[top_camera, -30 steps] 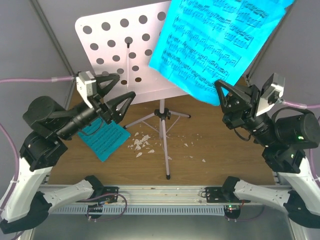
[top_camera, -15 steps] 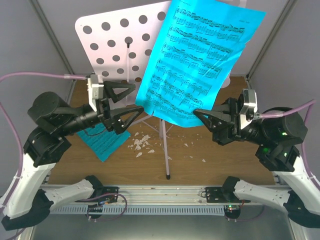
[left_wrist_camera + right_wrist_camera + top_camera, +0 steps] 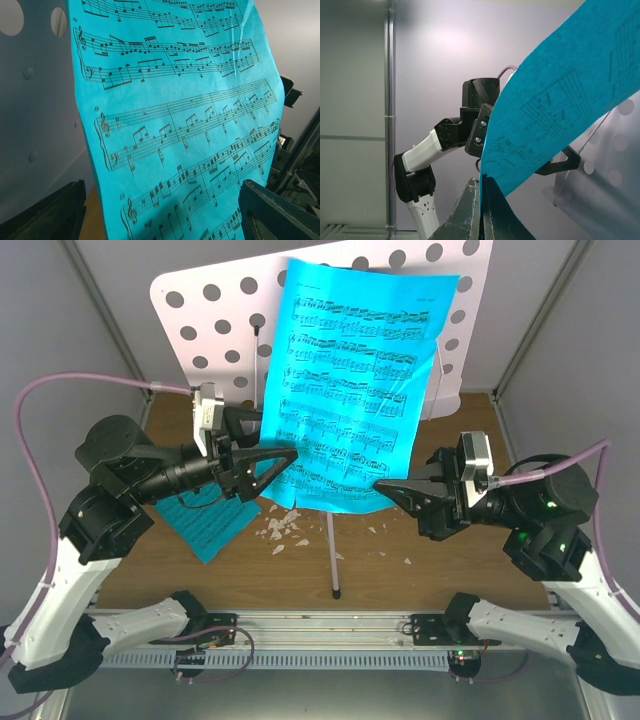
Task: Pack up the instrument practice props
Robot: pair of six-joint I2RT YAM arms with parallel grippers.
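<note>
A cyan sheet-music page [image 3: 350,390] hangs upright in front of the pale music stand's perforated desk [image 3: 205,310]. My right gripper [image 3: 380,484] is shut on the page's lower right corner, which the right wrist view shows pinched edge-on between the closed jaws [image 3: 482,200]. My left gripper [image 3: 280,438] is open at the page's lower left edge. In the left wrist view the page [image 3: 175,115] fills the frame, with my left gripper [image 3: 160,220] spread wide on either side of it. A second cyan page [image 3: 210,518] lies on the table. The metronome is out of view.
The stand's tripod legs [image 3: 331,540] spread on the wooden table [image 3: 450,560] between the arms. White crumbs [image 3: 280,525] lie near the legs. Grey walls close in the back and sides. The left arm [image 3: 445,140] shows behind the page in the right wrist view.
My right gripper has carried the page left and down, turning it upright in front of the stand. My left gripper has moved right, up to the page's left edge.
</note>
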